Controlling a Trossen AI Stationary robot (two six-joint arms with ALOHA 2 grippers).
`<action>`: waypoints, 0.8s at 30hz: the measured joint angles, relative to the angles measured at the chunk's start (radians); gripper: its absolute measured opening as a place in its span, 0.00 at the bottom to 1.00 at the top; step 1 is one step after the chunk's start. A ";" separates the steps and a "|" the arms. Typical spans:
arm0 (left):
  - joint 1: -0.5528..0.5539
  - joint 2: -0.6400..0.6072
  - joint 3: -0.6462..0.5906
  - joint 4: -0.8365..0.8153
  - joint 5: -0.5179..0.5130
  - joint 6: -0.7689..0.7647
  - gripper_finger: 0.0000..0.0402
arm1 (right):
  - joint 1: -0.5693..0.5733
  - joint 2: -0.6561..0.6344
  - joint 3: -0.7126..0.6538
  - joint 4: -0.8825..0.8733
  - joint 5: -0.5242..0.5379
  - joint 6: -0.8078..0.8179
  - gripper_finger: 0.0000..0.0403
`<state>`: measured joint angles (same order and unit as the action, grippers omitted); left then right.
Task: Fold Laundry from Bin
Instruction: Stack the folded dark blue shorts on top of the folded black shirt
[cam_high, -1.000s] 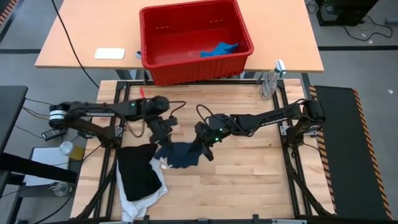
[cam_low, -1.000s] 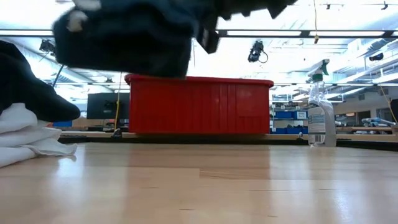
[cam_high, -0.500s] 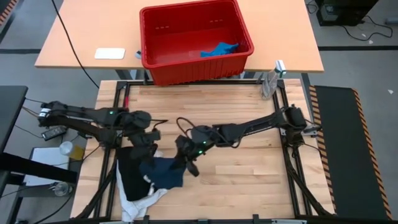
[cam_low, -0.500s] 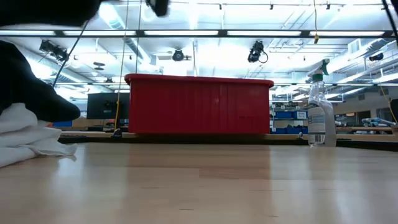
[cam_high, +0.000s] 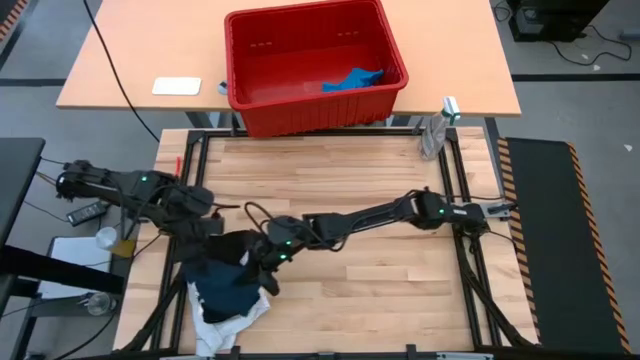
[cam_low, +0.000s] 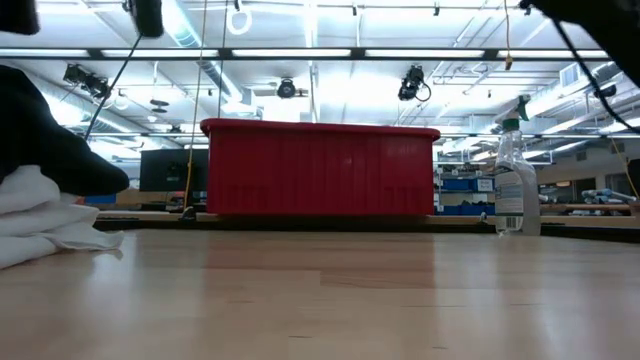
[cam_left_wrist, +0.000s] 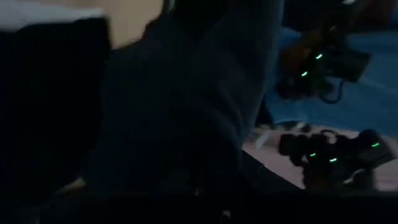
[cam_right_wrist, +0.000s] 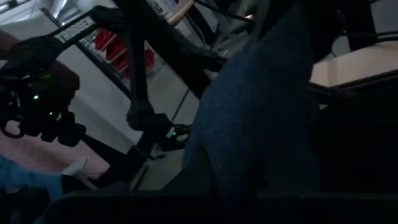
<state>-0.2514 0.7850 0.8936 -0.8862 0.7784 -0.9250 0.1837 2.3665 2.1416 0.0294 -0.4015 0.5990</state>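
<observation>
The dark navy garment (cam_high: 235, 282) hangs between my two grippers over the near left of the table, above the black garment (cam_low: 40, 140) and the white one (cam_high: 236, 318) piled there. My left gripper (cam_high: 212, 238) is shut on its left part and my right gripper (cam_high: 264, 262) on its right part. The red bin (cam_high: 315, 60) stands on the far table with the small bright blue garment (cam_high: 352, 79) lying on its floor. My left gripper is shut on the navy garment's upper left part, and the cloth (cam_left_wrist: 186, 106) hangs right in front of its camera. The fingers and the place of contact are hidden by the cloth. The garment hangs below it. My right gripper is shut on the navy garment's upper right part, reaching in from the table's right. The cloth (cam_right_wrist: 261, 118) drapes in front of the fingers and hides the contact. The garment hangs slack; whether its lower end touches the pile I cannot tell.
A spray bottle (cam_high: 435, 130) stands at the table's far right corner. A white flat object (cam_high: 176, 86) lies on the far table left of the bin. The wooden tabletop (cam_high: 380, 290) is bare in the middle and right.
Both grippers have carried the navy garment from the table's middle toward its left and near edge, my right arm stretching far out. The garment now hangs over the black and white pile, and it has left the low view.
</observation>
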 joint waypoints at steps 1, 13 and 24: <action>-0.005 -0.011 0.000 -0.036 -0.005 0.013 0.08 | -0.003 0.020 0.023 -0.005 0.000 0.005 0.07; -0.044 -0.066 -0.001 -0.284 -0.082 0.120 0.08 | -0.045 0.142 0.138 0.001 -0.059 0.109 0.07; -0.048 -0.018 0.000 -0.390 -0.435 0.307 0.08 | -0.070 0.140 0.096 -0.153 0.054 0.114 0.13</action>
<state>-0.2996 0.7668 0.8932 -1.2759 0.3429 -0.6179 0.1139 2.5065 2.2379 -0.1235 -0.3477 0.7132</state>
